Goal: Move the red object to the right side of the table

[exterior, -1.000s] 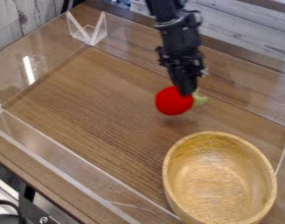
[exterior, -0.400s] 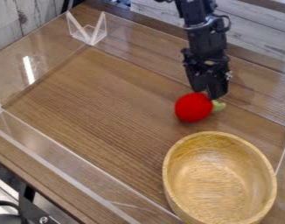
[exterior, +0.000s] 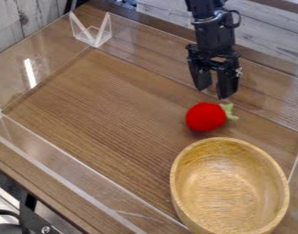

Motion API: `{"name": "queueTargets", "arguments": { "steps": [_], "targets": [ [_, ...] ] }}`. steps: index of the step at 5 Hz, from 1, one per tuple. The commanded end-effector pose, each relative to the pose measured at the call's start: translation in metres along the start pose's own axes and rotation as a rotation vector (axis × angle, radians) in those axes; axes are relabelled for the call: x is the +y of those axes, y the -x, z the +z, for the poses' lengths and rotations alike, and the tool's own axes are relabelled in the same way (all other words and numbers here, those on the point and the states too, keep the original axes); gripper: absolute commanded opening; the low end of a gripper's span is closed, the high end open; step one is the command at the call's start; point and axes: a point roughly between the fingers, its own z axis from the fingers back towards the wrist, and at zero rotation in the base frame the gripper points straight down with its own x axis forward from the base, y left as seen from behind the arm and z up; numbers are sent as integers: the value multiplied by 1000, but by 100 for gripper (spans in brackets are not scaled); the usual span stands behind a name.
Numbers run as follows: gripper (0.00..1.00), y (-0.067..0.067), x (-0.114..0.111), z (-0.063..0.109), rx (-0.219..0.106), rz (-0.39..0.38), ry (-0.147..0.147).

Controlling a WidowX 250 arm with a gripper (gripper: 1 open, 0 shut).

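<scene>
The red object point(exterior: 207, 116), a small round strawberry-like toy with a green leafy tip on its right, lies on the brown wood-grain table point(exterior: 102, 114) just above the wooden bowl. My gripper point(exterior: 214, 89) hangs straight above and slightly behind it, lifted clear of it, with its two black fingers spread apart and nothing between them. The arm reaches down from the top of the view.
A light wooden bowl point(exterior: 229, 190) stands at the front right, close below the toy. Low clear acrylic walls point(exterior: 66, 174) edge the table. A clear bracket point(exterior: 90, 29) stands at the back left corner.
The gripper carried the red object to the right, opened and let it go, then rose above it. The toy now rests on the table.
</scene>
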Motion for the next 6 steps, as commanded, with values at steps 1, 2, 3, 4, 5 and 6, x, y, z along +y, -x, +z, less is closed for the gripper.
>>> {"name": "queueTargets", "arguments": {
  "steps": [1,2,3,4,5,6],
  "targets": [
    [100,-17,-12,33,-101,-53,-73],
    [100,-13,-7,35,-92,-97,-85],
    [100,-8,-4,40,-89,-139,-100],
    [100,-2,-8,55,-118,-86,-134],
    [100,5,-9,67,-148,-29,-169],
    [100,8,-10,76,-176,28,-190]
  ]
}}
